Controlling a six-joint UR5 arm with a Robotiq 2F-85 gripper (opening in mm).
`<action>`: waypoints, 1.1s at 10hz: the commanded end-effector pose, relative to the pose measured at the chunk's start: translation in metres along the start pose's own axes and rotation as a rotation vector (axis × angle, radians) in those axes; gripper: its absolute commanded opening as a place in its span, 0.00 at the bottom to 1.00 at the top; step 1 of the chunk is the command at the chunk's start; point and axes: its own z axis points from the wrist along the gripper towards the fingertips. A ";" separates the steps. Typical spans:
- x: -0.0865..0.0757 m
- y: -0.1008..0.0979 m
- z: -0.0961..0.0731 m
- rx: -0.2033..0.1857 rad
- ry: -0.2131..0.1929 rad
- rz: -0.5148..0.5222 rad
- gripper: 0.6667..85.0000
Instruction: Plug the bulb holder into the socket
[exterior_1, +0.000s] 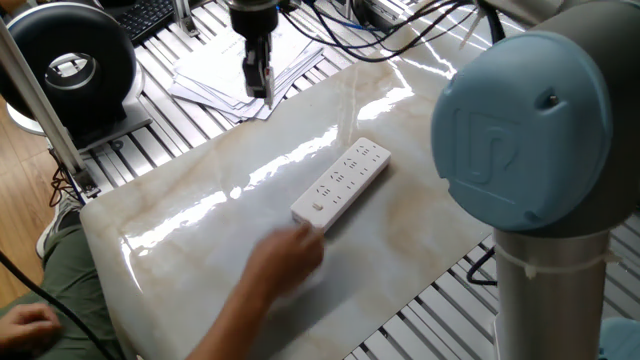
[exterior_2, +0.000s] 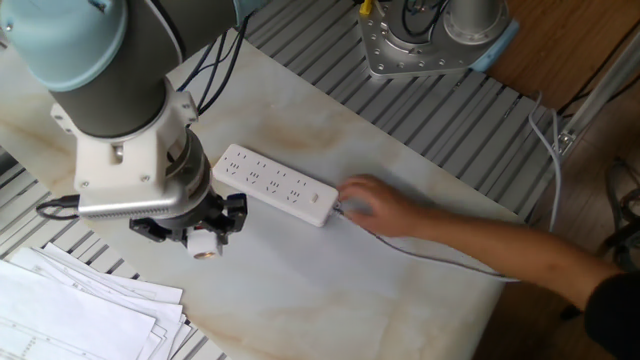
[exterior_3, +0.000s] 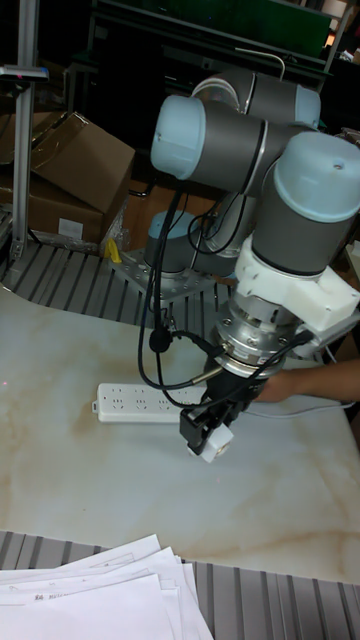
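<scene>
The other fixed view: the marble table (exterior_2: 420, 240) is seen with the socket (exterior_2: 278, 185) lying flat across its middle, a person's hand (exterior_2: 375, 207) resting at the strip's cable end. Above the table, off the strip's far end and well clear of its holes, the gripper (exterior_2: 205, 238) is shown clamped on the bulb holder (exterior_2: 204, 245). The pick-up is judged done; carrying across, lining up and pressing in are left.
</scene>
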 end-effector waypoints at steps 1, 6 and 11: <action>-0.008 0.003 -0.009 0.002 0.010 0.008 0.01; -0.014 0.004 -0.020 0.005 0.007 -0.006 0.01; -0.036 0.008 -0.020 -0.004 -0.030 0.001 0.01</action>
